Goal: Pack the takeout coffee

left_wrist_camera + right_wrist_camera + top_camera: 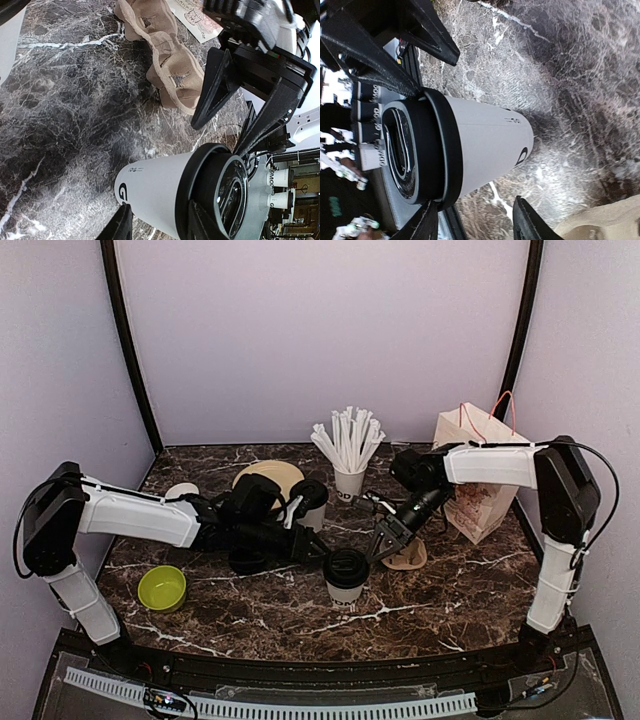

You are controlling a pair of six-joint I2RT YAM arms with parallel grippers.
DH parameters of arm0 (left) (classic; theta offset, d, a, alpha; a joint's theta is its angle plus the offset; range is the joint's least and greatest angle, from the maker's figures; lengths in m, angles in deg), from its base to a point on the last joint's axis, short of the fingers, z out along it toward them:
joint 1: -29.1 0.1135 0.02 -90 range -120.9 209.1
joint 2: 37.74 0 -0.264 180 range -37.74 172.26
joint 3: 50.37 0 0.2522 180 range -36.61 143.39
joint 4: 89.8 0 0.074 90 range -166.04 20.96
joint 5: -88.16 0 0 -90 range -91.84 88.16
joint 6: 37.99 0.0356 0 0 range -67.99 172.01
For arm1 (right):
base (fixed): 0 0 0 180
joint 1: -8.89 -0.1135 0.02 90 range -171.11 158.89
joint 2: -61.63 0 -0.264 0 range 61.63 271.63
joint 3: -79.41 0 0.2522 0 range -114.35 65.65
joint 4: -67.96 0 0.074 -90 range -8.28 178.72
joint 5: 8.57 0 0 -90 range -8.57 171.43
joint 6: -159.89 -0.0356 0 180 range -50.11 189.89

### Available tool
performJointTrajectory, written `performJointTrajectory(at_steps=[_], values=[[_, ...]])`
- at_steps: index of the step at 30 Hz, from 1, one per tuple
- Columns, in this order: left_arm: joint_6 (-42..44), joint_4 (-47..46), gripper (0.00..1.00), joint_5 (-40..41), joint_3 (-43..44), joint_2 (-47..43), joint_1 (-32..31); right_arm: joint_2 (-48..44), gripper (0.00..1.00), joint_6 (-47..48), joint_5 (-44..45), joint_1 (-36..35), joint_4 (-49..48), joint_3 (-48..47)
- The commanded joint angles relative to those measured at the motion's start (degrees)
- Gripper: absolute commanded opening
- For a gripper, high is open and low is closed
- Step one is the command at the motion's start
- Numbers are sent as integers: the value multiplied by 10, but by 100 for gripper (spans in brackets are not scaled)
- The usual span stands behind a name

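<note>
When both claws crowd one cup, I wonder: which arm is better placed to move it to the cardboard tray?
Probably right: the open right claw faces the cup, and the tray lies beside it, farther from the left claw.

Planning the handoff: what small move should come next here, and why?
Probably ease the right gripper forward around the lidded cup. Both it and the left gripper are open, the cup stands free between them, and the pulp carrier lies on the right arm's side.

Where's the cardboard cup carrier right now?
In the top view the cardboard cup carrier lies on the table right of centre, beside the right gripper, between the front lidded coffee cup and the paper bag.
</note>
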Motion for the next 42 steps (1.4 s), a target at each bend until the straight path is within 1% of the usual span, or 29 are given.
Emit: performJointTrajectory(at_steps=[1,4,7,9,10,13,16,19,23,27,30,32,34,37,38,42], values=[[11,82,40,23,-38,36,-8,46,46,-62,114,-3,-53,30],[8,105,39,44,-45,34,-8,61,42,-76,174,-3,-59,40],[8,119,39,51,-45,20,-8,52,40,-69,180,-3,-47,26],[11,109,39,52,-44,-4,-11,34,40,-48,165,-2,-32,0],[11,102,40,53,-45,-28,-14,21,40,-33,137,-1,-25,-11],[12,79,44,54,-46,-77,-17,-16,45,-10,94,-1,-6,-50],[10,54,50,66,-49,-129,-19,-27,49,5,79,-1,20,-88],[3,36,53,74,-50,-155,-18,-25,50,13,80,-2,34,-104],[-5,31,55,81,-46,-171,-18,-37,52,16,81,-1,38,-100],[4,43,56,78,-23,-164,-19,-90,53,39,88,-1,29,-72],[22,32,57,81,-28,-163,-35,-134,60,46,110,-4,-7,-26],[25,40,59,100,-37,-160,-47,-134,63,34,137,-4,-26,-11],[8,40,61,106,-47,-153,-58,-116,61,29,143,-4,-24,-11],[-37,33,62,106,-63,-144,-75,-86,53,22,120,-3,-35,-17],[-65,24,62,101,-73,-142,-76,-78,51,16,117,-4,-44,-19],[-123,-26,63,85,-107,-132,-87,-44,50,2,100,-3,-58,-35]])
